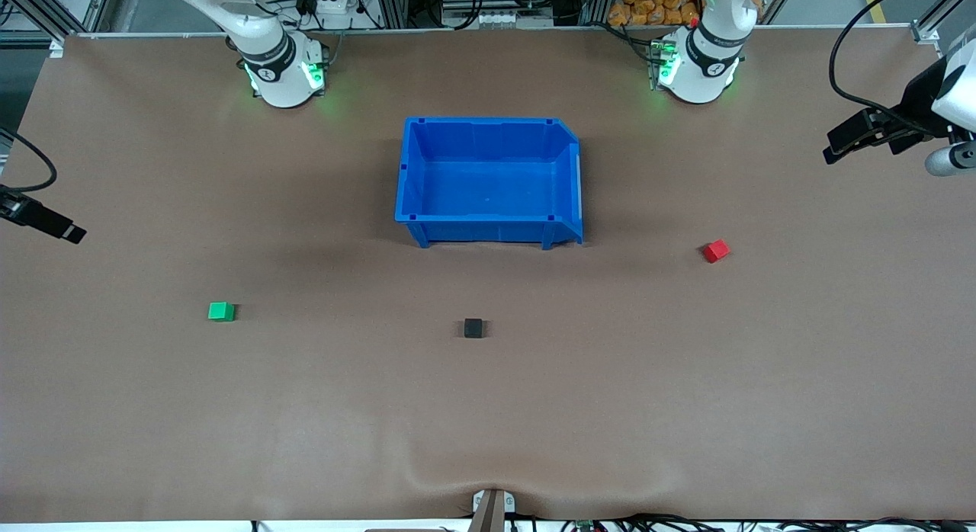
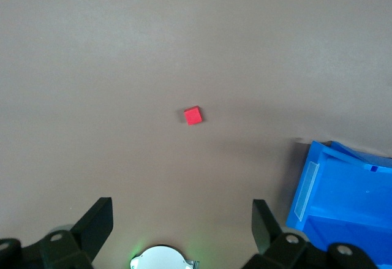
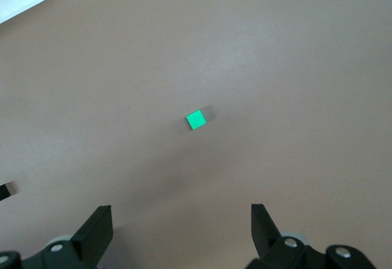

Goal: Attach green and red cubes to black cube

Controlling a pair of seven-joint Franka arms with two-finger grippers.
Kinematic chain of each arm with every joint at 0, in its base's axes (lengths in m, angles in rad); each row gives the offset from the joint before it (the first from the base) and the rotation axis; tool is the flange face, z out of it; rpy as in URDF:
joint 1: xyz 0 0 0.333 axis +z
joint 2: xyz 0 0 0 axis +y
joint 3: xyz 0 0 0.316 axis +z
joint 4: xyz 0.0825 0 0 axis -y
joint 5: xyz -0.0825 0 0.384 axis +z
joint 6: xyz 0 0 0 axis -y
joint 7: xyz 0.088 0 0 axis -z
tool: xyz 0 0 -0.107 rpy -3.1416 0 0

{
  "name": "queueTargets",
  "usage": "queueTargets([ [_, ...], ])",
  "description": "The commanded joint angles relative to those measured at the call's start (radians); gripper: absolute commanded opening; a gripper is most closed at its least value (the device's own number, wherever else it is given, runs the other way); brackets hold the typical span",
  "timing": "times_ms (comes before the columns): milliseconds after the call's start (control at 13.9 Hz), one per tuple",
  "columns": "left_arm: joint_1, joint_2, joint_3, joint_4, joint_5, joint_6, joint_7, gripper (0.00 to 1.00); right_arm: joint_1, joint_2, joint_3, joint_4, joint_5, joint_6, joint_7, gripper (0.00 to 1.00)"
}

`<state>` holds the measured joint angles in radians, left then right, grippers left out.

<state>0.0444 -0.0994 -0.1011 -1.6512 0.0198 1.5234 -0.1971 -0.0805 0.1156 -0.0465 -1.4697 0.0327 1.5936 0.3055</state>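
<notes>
Even, bright overhead light covers the brown table (image 1: 152, 410) without glare. A soft, wide shadow spreads from the blue bin (image 1: 488, 231) toward the front camera; the cubes cast only slim shadows. Green lamps glow at both arm bases. All views are sharp, without visible edge distortion.

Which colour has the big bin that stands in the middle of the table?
The bin is bright blue; it shows best in the front view.

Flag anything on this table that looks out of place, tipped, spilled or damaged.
Nothing stands out. The green cube, black cube and red cube sit flat and apart on the table; the blue bin stands upright. Only the red cube is turned slightly askew.
</notes>
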Motion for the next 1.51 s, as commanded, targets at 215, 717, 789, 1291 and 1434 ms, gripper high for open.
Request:
queueTargets([
  [215, 0.006, 0.001, -0.006, 0.011, 0.009, -0.031, 0.005, 1.0, -0.021, 0.07, 0.007, 0.011, -0.013, 0.005, 0.011, 1.0],
  [717, -0.001, 0.001, -0.009, -0.013, 0.009, -0.04, 0.01, 1.0, -0.068, 0.153, 0.005, 0.006, -0.069, -0.018, 0.011, 1.0],
  [789, -0.001, 0.004, -0.015, -0.018, 0.011, -0.04, 0.01, 1.0, -0.068, 0.168, 0.005, 0.005, -0.071, -0.017, 0.014, 1.0],
  [1291, -0.005, 0.079, -0.025, -0.025, 0.003, -0.034, 0.005, 1.0, -0.025, 0.292, 0.007, 0.012, -0.172, -0.017, 0.018, 1.0],
  [1434, -0.005, 0.122, -0.041, -0.027, 0.003, -0.005, -0.005, 1.0, -0.038, 0.323, 0.008, 0.012, -0.159, -0.003, 0.024, 1.0],
])
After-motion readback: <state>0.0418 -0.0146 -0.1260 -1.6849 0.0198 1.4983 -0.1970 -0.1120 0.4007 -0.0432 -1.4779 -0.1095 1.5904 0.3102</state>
